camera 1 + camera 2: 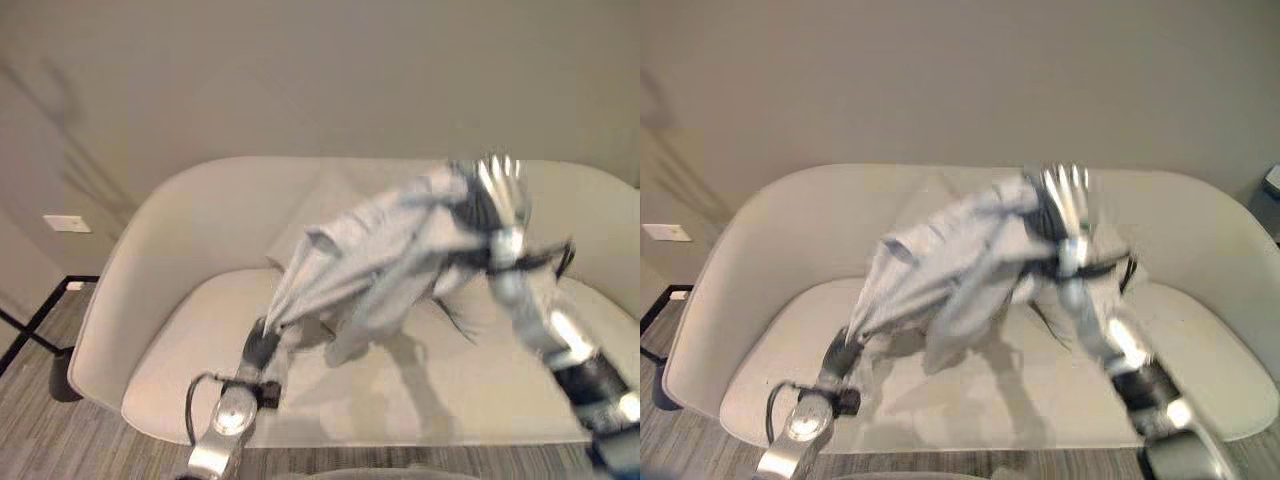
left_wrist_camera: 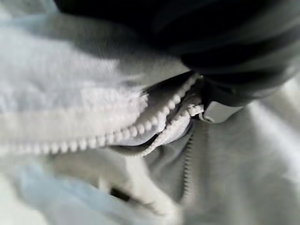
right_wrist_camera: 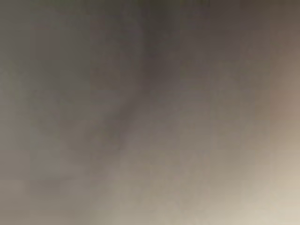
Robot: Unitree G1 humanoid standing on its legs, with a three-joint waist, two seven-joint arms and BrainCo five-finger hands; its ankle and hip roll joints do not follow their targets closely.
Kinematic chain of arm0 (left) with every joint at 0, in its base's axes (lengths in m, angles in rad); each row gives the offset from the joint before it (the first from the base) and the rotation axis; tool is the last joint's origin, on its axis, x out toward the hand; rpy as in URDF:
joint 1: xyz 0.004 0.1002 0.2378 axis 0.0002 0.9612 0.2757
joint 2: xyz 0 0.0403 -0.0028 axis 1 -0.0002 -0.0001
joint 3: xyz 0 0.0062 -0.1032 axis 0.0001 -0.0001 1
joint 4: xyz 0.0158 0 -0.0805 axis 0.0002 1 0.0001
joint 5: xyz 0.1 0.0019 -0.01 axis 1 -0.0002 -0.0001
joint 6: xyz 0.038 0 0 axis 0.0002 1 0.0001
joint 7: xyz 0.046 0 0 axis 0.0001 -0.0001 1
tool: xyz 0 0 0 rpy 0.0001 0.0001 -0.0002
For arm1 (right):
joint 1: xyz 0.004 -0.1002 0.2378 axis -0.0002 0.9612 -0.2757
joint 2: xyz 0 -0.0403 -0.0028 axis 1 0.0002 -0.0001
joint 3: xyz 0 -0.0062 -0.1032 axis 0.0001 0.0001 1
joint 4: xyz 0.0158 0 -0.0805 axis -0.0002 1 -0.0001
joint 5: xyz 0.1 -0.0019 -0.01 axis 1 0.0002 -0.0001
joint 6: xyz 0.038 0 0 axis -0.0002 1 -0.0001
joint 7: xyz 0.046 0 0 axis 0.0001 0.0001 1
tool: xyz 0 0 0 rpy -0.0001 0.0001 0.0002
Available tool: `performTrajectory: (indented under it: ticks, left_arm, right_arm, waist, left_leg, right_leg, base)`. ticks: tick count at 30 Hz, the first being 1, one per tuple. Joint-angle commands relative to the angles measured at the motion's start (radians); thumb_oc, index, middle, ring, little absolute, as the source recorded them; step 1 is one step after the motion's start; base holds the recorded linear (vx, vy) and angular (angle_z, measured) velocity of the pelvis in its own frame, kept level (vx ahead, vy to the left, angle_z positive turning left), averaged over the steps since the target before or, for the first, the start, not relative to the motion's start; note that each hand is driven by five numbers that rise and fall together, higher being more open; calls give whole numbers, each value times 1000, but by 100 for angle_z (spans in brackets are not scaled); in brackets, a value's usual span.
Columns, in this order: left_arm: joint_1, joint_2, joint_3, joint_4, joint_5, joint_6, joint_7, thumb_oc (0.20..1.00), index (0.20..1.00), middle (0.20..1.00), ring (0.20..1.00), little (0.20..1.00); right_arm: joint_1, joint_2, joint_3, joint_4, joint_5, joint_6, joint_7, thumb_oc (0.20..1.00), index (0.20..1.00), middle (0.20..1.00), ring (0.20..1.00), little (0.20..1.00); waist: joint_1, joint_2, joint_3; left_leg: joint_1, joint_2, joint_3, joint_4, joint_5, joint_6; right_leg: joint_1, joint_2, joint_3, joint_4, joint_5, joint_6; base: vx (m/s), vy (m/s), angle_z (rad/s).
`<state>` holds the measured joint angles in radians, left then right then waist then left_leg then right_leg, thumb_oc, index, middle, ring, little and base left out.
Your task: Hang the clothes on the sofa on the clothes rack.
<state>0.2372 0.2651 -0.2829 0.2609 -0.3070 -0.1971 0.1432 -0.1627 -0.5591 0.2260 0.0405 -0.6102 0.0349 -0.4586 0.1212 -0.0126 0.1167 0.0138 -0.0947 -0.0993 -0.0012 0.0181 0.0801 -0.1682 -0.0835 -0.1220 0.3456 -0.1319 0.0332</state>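
Observation:
A light grey zip-up garment (image 1: 380, 260) hangs stretched in the air above the pale sofa (image 1: 180, 230). My left hand (image 1: 262, 347) is low at the garment's lower left corner, just over the seat, with cloth covering it. Its wrist view looks from very close at the garment's white zip (image 2: 154, 126) beside the dark cover (image 2: 225, 37). My right hand (image 1: 500, 190) is raised high at the garment's upper right end, its silver fingers (image 1: 1065, 195) straight and pointing up, with cloth draped against it.
The sofa's curved backrest stands against a plain wall. A white wall socket (image 1: 66, 223) and a black frame leg (image 1: 40, 320) are at the left. Striped grey floor (image 1: 60, 430) runs along the sofa's front edge. The seat (image 1: 480, 390) lies under the hanging cloth.

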Motion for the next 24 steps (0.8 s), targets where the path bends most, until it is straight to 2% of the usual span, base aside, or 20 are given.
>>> performTrajectory:
  ticks: [1,2,3,8,9,10,11,14,15,16,17,18,20,21,22,23,24]
  left_arm:
    - [52,27,48,-31,-58,-51,1,200,200,200,200,200]
    - [67,24,54,-56,-58,-56,4,200,200,200,200,200]
    - [72,28,54,-74,-46,-61,12,200,200,200,200,200]
    - [87,53,60,-137,-2,-68,32,200,200,200,200,200]
    - [89,30,58,-135,-53,-68,37,200,200,200,200,200]
    - [89,29,58,-134,-55,-69,37,200,200,200,200,200]
    - [80,-16,51,-117,-198,-67,33,200,200,200,200,200]
    - [81,-24,47,-145,-268,-60,16,200,200,200,200,200]
    - [82,-26,39,-144,-273,-58,7,200,200,200,200,200]
    - [66,-23,25,-116,-241,-51,15,200,200,200,200,200]
    - [54,-20,17,-101,-227,-47,17,200,200,200,200,200]
    - [52,-21,18,-99,-226,-47,17,200,200,200,200,200]
    - [27,-11,-1,-85,-198,-44,16,200,200,200,200,200]
    - [9,-1,-21,-81,-170,-40,16,200,200,200,200,200]
    - [-4,-4,-35,-67,-178,-38,14,200,200,200,200,200]
    - [-5,-5,-36,-65,-178,-39,14,200,200,200,200,200]
    - [-16,-7,-47,-62,-190,-35,10,200,200,200,200,200]
  right_arm:
    - [26,-6,-87,-103,14,-51,-43,200,200,200,200,200]
    - [87,-9,-72,-112,1,-58,-24,200,200,200,200,200]
    - [118,-2,-62,-109,10,-65,-19,200,200,200,200,200]
    - [242,27,-14,-74,113,-107,16,200,200,200,200,200]
    - [262,38,15,-57,156,-112,38,200,200,200,200,200]
    - [261,37,16,-55,157,-112,38,200,200,200,200,200]
    - [264,49,42,-34,208,-105,52,200,200,200,200,200]
    - [259,51,60,-28,233,-104,72,200,200,200,200,200]
    - [248,53,73,-22,238,-105,81,200,200,200,200,200]
    - [211,57,97,0,251,-111,82,200,200,200,200,200]
    - [195,56,105,7,257,-113,80,200,200,200,200,200]
    - [193,57,106,9,257,-113,80,200,200,200,200,200]
    - [161,51,127,16,255,-119,76,200,200,200,200,200]
    - [136,41,140,16,254,-123,76,200,200,200,200,200]
    - [125,40,149,21,256,-122,77,200,200,200,200,200]
    - [124,39,149,23,256,-122,76,200,200,200,200,200]
    - [119,40,152,28,259,-119,73,200,200,200,200,200]
  waist:
    - [33,-16,-110]
    - [29,2,-97]
    - [25,12,-94]
    - [6,40,-73]
    - [5,53,-58]
    - [3,54,-58]
    - [-1,62,-32]
    - [-10,59,-21]
    - [-14,54,-21]
    - [-23,41,-25]
    - [-27,37,-31]
    - [-28,37,-30]
    - [-37,31,-39]
    - [-46,36,-54]
    - [-51,38,-65]
    - [-52,40,-64]
    - [-56,43,-70]
  left_leg:
    - [-46,-23,33,-86,11,-5]
    - [-91,-19,36,-86,41,-21]
    - [-112,-17,34,-86,52,-28]
    - [-170,-21,28,-86,99,-54]
    - [-193,-23,19,-86,124,-78]
    - [-194,-23,18,-86,125,-78]
    - [-201,-24,14,-86,128,-100]
    - [-190,-2,29,-65,111,-96]
    - [-184,16,34,-45,93,-97]
    - [-158,70,39,-16,64,-103]
    - [-153,102,41,-7,67,-104]
    - [-153,103,41,-6,65,-105]
    - [-122,174,53,-1,71,-111]
    - [-89,250,63,-17,116,-133]
    - [-80,290,69,-22,152,-150]
    - [-76,292,68,-28,155,-152]
    - [-69,324,71,-40,183,-163]
  right_leg:
    - [175,37,-4,-101,-55,36]
    - [184,44,7,-195,-31,35]
    - [190,50,10,-237,-13,33]
    - [234,63,-3,-363,39,30]
    - [247,57,-11,-397,54,32]
    - [247,58,-12,-399,56,31]
    - [244,43,-20,-407,66,33]
    - [228,18,-23,-403,90,41]
    - [214,3,-27,-395,100,43]
    - [195,-27,-30,-389,108,45]
    - [182,-39,-33,-388,114,45]
    - [182,-38,-33,-387,112,44]
    - [174,-58,-38,-383,109,43]
    - [175,-73,-44,-381,106,48]
    - [175,-86,-47,-380,107,56]
    - [176,-83,-48,-380,105,55]
    - [177,-92,-51,-376,102,59]
  base:
    - [-203,-104,-30]
    - [-209,-85,-17]
    - [-267,-106,-24]
    - [-164,-33,6]
    - [-119,11,18]
    - [-266,60,12]
    - [-210,72,20]
    - [-162,73,24]
    - [-130,94,20]
    - [-163,126,11]
    - [-114,92,11]
    - [-65,74,20]
    - [-32,141,37]
    - [-3,282,31]
    - [11,244,24]
    - [10,197,25]
    - [-5,365,41]
